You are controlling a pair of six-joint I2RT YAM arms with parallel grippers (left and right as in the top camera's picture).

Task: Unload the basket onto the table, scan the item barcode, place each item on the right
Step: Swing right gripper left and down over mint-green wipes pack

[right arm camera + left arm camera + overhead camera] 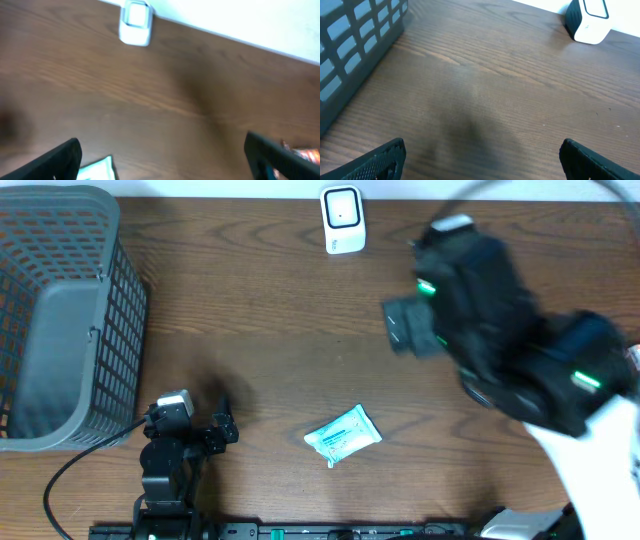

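The item, a small teal and white packet [343, 434], lies flat on the brown table near the front middle. Its corner shows at the bottom left of the right wrist view [97, 170]. The white barcode scanner [342, 218] stands at the table's back edge, also in the left wrist view [590, 20] and the right wrist view [135, 22]. My right gripper [402, 327] hovers open, blurred, above the table right of centre, up and right of the packet. My left gripper [222, 428] rests open at the front left, empty, with bare wood between its fingers [380, 160].
A grey plastic basket [60, 320] fills the left side of the table, and its wall shows in the left wrist view [355, 45]. A small orange and white object [305, 155] lies at the right edge of the right wrist view.
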